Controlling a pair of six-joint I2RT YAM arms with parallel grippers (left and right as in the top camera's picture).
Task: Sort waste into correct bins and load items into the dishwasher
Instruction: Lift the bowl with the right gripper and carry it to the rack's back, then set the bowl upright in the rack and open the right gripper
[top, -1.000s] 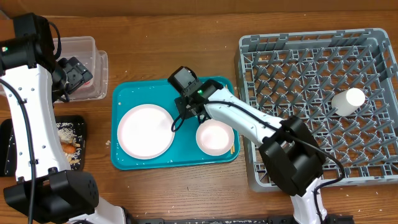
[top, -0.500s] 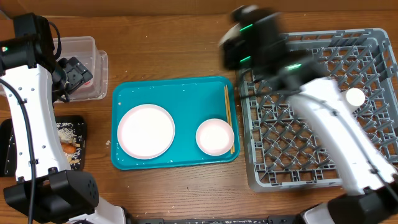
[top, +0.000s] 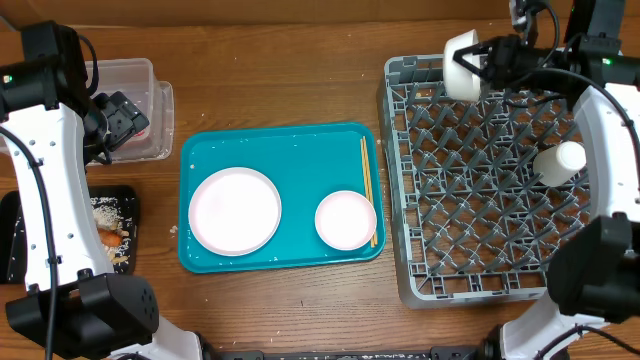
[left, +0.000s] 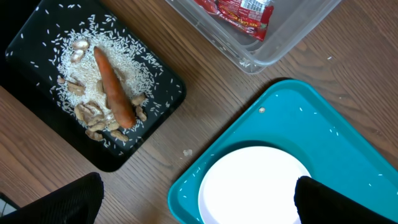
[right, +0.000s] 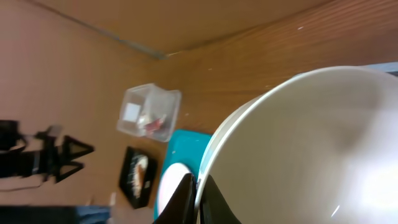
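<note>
Since a second ago the right gripper (top: 482, 62) has left the teal serving tray (top: 300, 145). It now clamps the rim of the white bowl (top: 461, 65) above the far left corner of the grey pegged dish rack (top: 480, 230). The left gripper (top: 120, 120) is unmoved, its fingers spread, and partly hides the clear plastic tub (top: 135, 75). The bowl fills the lower right part of the right wrist view. The tray holds two white round plates, one large (top: 235, 210) and one small (top: 345, 220), and one pair of wooden chopsticks (top: 366, 190). One small white cup (top: 560, 160) sits in the rack.
</note>
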